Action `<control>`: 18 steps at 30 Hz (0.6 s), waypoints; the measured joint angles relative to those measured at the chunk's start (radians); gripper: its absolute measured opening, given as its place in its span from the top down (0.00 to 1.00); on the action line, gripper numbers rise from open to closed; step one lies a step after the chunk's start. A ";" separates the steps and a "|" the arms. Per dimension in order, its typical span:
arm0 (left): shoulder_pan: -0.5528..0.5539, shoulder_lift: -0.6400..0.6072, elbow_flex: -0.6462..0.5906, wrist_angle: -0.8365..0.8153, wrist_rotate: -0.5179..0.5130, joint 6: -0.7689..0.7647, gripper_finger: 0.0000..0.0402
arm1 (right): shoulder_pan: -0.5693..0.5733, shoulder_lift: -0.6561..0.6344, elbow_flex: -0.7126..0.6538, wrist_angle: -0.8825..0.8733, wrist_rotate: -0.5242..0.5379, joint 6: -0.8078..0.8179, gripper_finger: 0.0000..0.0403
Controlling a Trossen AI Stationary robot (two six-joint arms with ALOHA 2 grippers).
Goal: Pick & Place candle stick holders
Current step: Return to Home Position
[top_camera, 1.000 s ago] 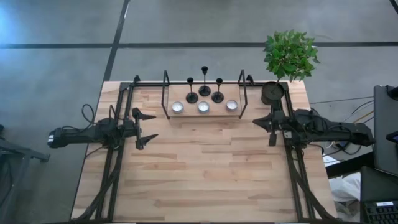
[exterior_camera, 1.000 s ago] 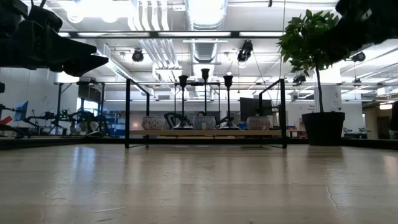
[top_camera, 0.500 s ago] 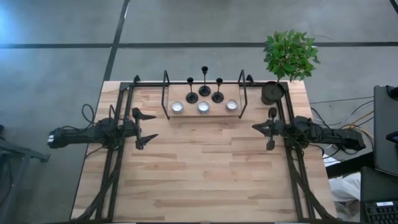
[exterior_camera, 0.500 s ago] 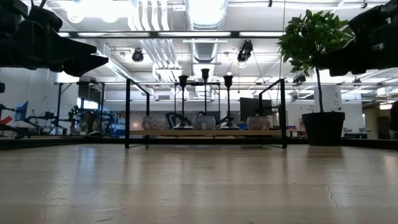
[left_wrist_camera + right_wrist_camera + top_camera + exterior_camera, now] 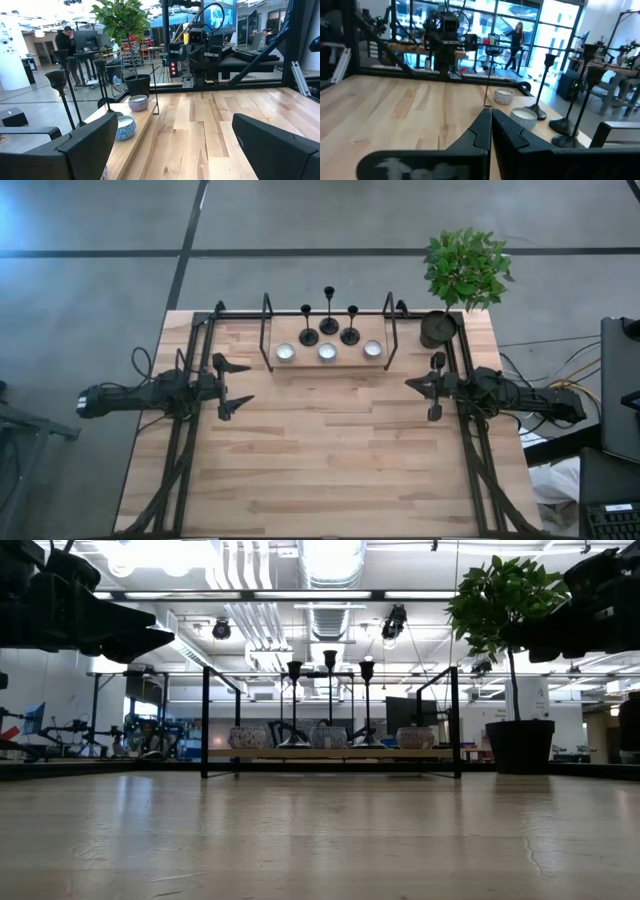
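Observation:
Three black candle stick holders [image 5: 308, 330], [image 5: 329, 315], [image 5: 350, 328] stand upright on their round bases at the back of a low wooden board [image 5: 345, 366] at the table's far edge; they also show in the low view [image 5: 330, 700]. My left gripper [image 5: 243, 384] is open and empty at the table's left, to the near left of the board; its fingers stand wide apart in the left wrist view [image 5: 175, 132]. My right gripper [image 5: 409, 383] is shut and empty at the table's right, to the near right of the board, and shows in its wrist view [image 5: 491, 119].
Three white tealight cups [image 5: 285, 353], [image 5: 327, 352], [image 5: 372, 349] sit along the board's front. Black metal frames [image 5: 267, 330], [image 5: 387, 328] stand at the board's two ends. A potted green plant [image 5: 438, 330] stands at the far right corner. Bare wood lies toward the near edge.
My right gripper has come down and a little toward the table's near edge, then held still. The candle stick holders have not moved.

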 joint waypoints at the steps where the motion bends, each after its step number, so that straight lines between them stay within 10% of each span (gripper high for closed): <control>1: 0.000 0.000 0.000 0.000 0.000 0.000 0.01 | 0.000 0.000 0.001 0.001 0.002 0.002 0.98; 18: 0.000 0.000 0.000 0.001 0.000 0.000 0.01 | 0.000 0.003 0.001 0.002 0.000 0.010 0.98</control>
